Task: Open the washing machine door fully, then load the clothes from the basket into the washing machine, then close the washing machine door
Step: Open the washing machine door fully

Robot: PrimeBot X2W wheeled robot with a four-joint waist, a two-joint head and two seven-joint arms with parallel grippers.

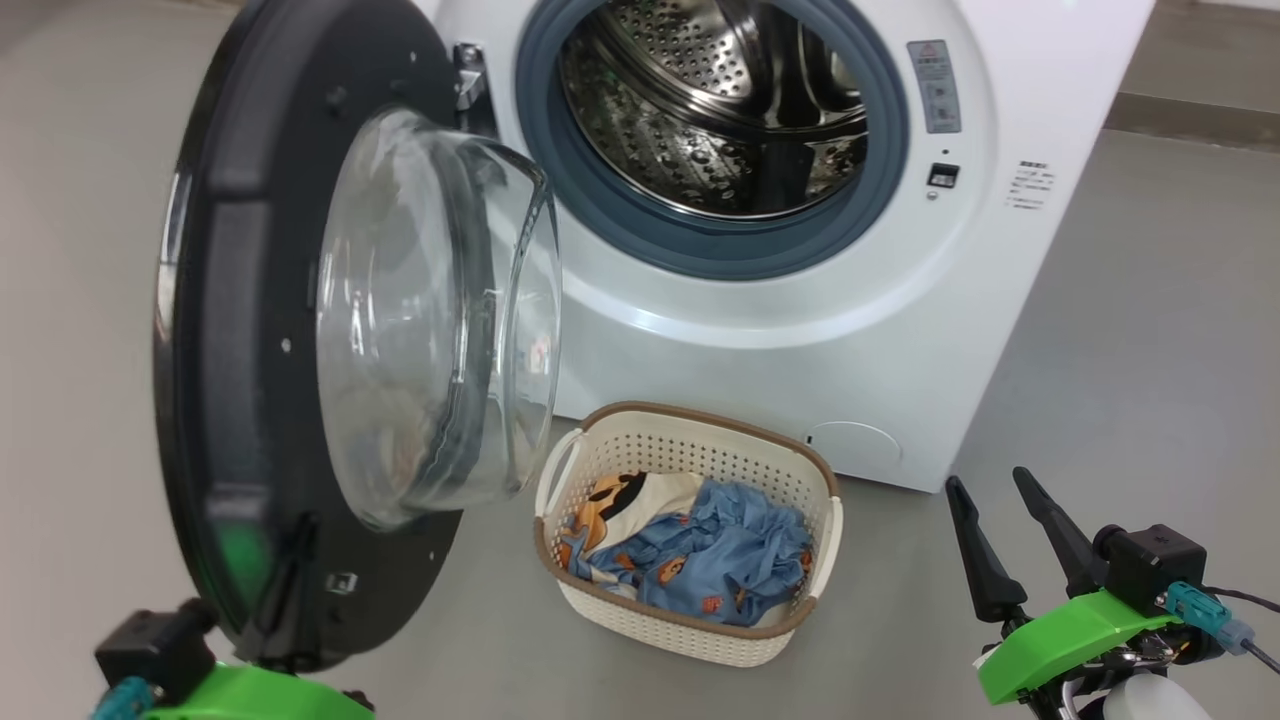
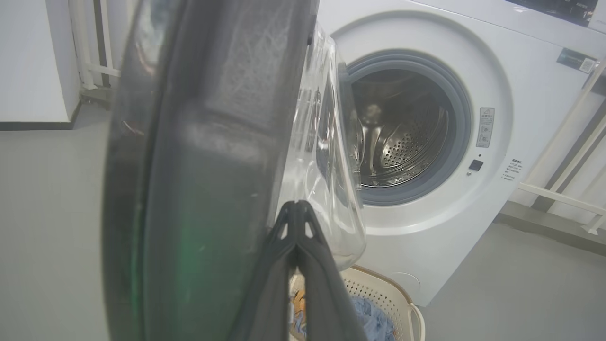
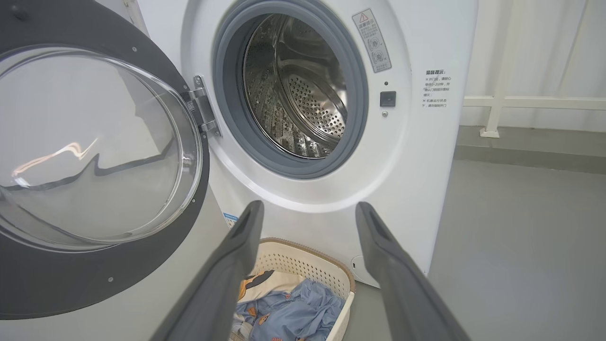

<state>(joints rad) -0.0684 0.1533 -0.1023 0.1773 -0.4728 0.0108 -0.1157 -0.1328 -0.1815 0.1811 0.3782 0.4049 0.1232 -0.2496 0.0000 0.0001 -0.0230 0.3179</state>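
The washing machine door [image 1: 240, 400] stands swung out to the left, its clear glass bowl facing the drum. Behind it the white washing machine [image 1: 800, 380] shows its grey ring and bare steel drum [image 1: 720, 100]. On the floor in front sits the cream basket [image 1: 690, 450], holding the light-blue and cream clothes [image 1: 720, 560]. My left gripper [image 1: 303, 525] is shut, its joined tips against the lower inner face of the door [image 2: 213, 166]; the left gripper [image 2: 296, 206] holds nothing. My right gripper [image 1: 990, 490] hangs open to the right of the basket. In the right wrist view the basket shows low between the fingers.
Grey floor [image 1: 1150, 350] spreads out to the right of the machine and in front of the basket. A white rail [image 3: 521, 102] runs along the wall beyond the machine's right side. The open door takes up the space left of the basket.
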